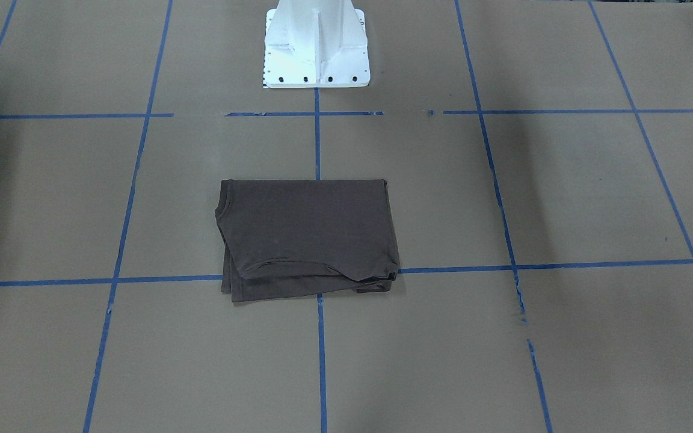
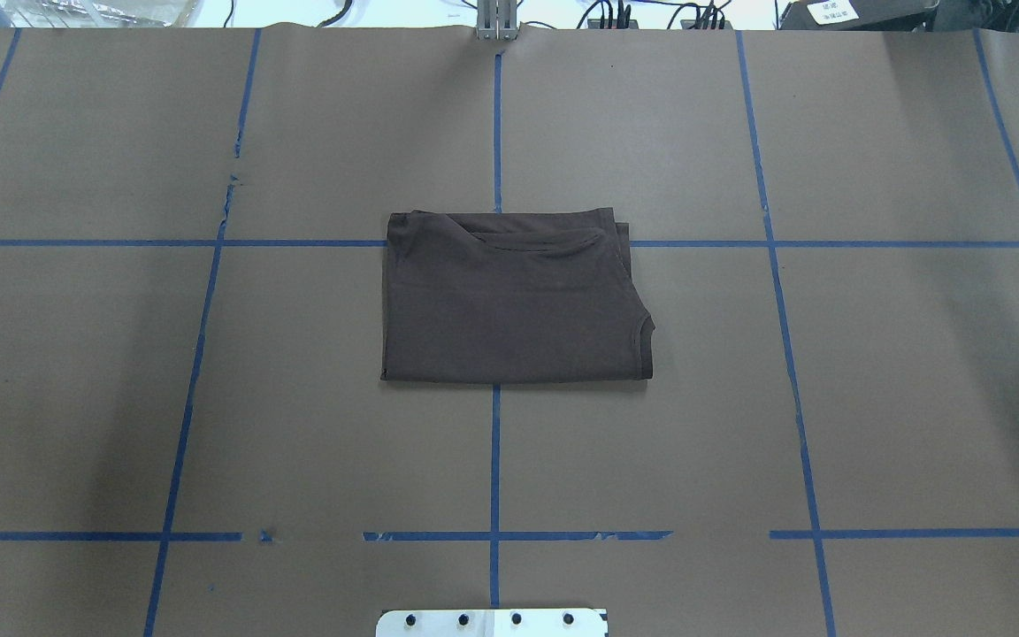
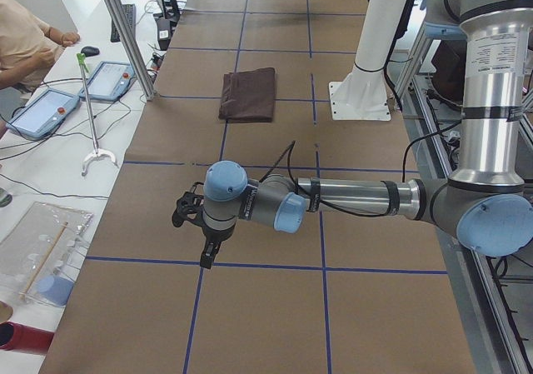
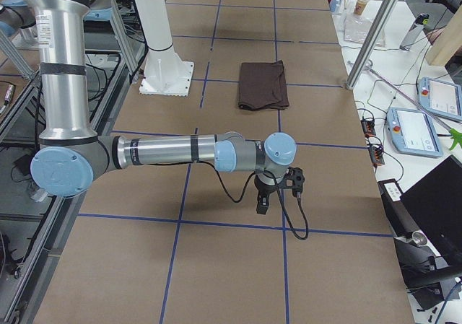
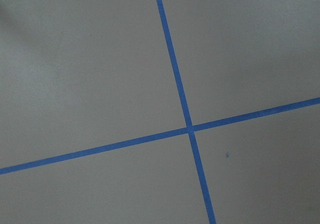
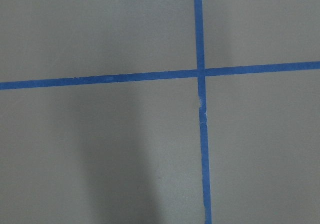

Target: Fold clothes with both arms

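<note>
The dark brown-grey T-shirt lies folded into a neat rectangle at the middle of the table, also seen in the front view and both side views. No logo or tag shows. My left gripper hangs over bare paper far from the shirt, in the exterior left view only. My right gripper hangs over bare paper at the other end, in the exterior right view, with a fingertip also at the top edge of the exterior left view. I cannot tell whether either is open or shut. Both wrist views show only paper and tape.
Brown paper with a blue tape grid covers the table. The white robot base stands at the robot's edge. Teach pendants, cables and a metal pole lie beyond the table's far edge. An operator sits there.
</note>
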Robot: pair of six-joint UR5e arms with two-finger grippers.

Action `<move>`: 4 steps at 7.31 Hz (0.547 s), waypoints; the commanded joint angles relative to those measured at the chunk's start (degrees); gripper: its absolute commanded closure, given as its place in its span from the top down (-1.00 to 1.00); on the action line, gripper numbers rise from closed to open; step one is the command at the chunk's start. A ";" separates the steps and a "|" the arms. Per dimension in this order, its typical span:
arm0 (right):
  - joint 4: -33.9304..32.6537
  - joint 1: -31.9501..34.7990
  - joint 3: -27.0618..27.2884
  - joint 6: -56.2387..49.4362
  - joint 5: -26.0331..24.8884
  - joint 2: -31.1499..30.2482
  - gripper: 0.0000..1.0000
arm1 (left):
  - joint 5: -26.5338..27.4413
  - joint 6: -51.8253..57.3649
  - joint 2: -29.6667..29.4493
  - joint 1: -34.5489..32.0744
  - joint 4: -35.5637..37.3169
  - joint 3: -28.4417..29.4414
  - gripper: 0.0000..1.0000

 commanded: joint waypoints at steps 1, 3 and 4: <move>0.00 -0.89 -0.09 0.08 -0.17 0.00 1.00 | 0.17 0.12 0.01 0.09 0.00 0.04 1.00; 0.00 -1.51 -0.53 -0.01 -0.26 0.08 1.00 | 0.43 0.20 0.01 0.09 -0.52 0.12 1.00; 0.00 -1.86 -0.53 -0.01 -0.26 0.08 1.00 | 0.43 0.20 0.01 0.09 -0.53 0.12 1.00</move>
